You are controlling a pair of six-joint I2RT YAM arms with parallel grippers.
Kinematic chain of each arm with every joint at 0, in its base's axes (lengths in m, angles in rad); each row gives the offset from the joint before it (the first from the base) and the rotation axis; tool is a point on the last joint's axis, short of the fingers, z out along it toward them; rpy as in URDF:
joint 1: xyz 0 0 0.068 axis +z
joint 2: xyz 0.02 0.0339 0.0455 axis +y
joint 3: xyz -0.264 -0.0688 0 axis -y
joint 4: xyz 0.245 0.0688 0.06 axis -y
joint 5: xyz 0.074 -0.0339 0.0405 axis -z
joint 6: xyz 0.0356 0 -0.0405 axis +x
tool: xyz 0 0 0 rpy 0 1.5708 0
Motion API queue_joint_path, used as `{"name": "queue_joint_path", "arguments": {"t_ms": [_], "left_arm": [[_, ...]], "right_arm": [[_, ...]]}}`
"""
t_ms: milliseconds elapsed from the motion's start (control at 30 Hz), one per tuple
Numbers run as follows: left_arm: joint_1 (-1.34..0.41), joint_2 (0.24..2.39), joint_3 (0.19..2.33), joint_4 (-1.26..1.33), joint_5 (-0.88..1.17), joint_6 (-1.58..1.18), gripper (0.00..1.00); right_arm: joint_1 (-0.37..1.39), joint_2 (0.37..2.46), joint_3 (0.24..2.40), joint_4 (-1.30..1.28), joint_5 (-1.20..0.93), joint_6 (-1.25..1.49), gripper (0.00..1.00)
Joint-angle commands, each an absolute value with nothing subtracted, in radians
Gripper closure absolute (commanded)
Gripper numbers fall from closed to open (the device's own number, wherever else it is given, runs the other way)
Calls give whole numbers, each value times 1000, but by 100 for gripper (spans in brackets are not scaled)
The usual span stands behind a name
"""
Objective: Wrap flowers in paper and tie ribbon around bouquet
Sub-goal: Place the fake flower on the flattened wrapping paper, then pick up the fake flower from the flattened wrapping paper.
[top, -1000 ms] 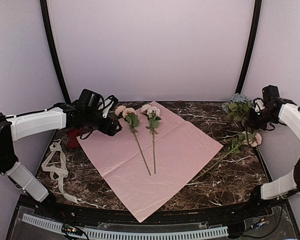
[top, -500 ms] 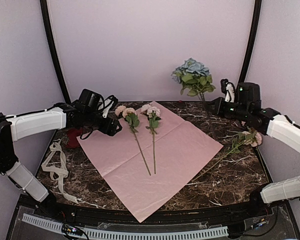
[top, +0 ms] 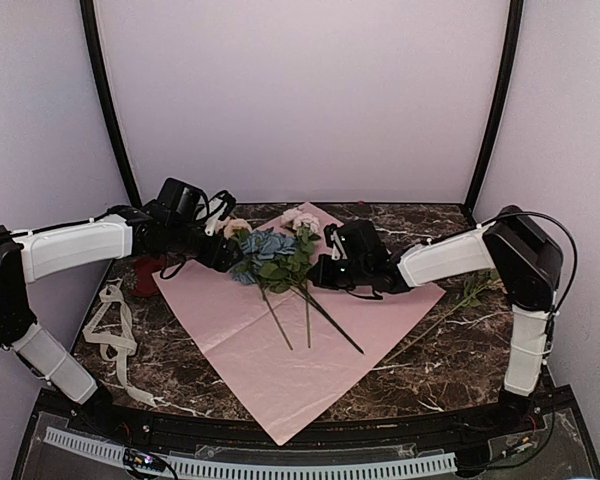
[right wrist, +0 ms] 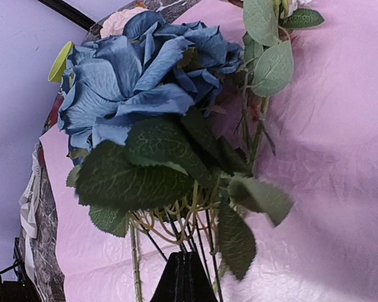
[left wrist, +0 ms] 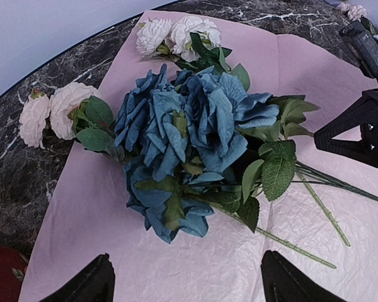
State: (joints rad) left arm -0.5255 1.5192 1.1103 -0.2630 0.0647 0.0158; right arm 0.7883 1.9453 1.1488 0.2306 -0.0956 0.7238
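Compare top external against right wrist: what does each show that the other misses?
Only top external: the left claw open beside the blooms, and a stray flower lying off the paper on the table's right side. Only right wrist: the right claw shut on the thin stems under the leaves. Both: the blue bloom over the pink paper.
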Motion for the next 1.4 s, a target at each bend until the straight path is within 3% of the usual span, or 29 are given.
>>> {"name": "queue_joint_path", "arguments": {"t_ms": [0, 67, 200, 333, 633, 800, 1000, 1267, 1367], "left_arm": [[-519, 1472, 1124, -267, 51, 31, 17], [-519, 1470, 1129, -268, 58, 29, 17], [-518, 1471, 1129, -269, 66, 26, 17], [-518, 1474, 1133, -275, 65, 28, 17], [-517, 1493, 1135, -276, 73, 26, 17], [-518, 1499, 1135, -278, 79, 27, 17], [-518, 1505, 1136, -281, 80, 28, 17], [-517, 1502, 1142, -288, 80, 29, 17], [-518, 1496, 1138, -284, 80, 31, 17]], "right_arm": [[811, 1929, 1182, 276, -68, 758, 100], [811, 1927, 1210, 205, -85, 672, 96], [812, 1975, 1370, -87, -108, 450, 61], [822, 2058, 1487, -318, -38, 333, 51], [852, 2089, 1531, -477, -30, 243, 55], [854, 2104, 1514, -479, -47, 258, 75], [867, 2105, 1520, -472, -43, 253, 83], [880, 2141, 1556, -516, -21, 228, 79], [883, 2143, 1574, -536, 0, 226, 86]]}}
